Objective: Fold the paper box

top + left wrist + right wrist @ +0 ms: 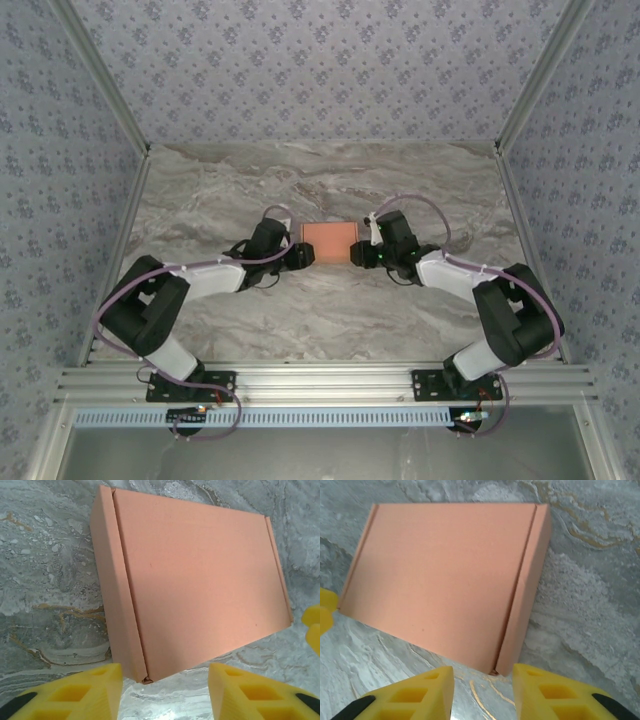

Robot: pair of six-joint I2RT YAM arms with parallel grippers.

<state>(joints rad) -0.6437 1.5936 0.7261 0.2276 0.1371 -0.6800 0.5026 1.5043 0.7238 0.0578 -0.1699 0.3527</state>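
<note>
The paper box (330,242) lies flat and closed on the marble table, a small salmon-orange rectangle between my two grippers. My left gripper (305,253) sits just off its left end, open, with bare table between its yellow fingers (92,690). In the left wrist view the paper box (200,590) lies just beyond the left gripper (165,682), its near corner clear of the jaws. My right gripper (358,254) sits off the right end, also open. In the right wrist view the paper box (445,580) lies beyond the right gripper (483,680), untouched.
The marble table (330,320) is fenced by aluminium rails at both sides and patterned walls behind. A yellow fingertip of the right gripper shows at the right edge (312,627) of the left wrist view. The left one's fingertip (326,610) shows in the right wrist view.
</note>
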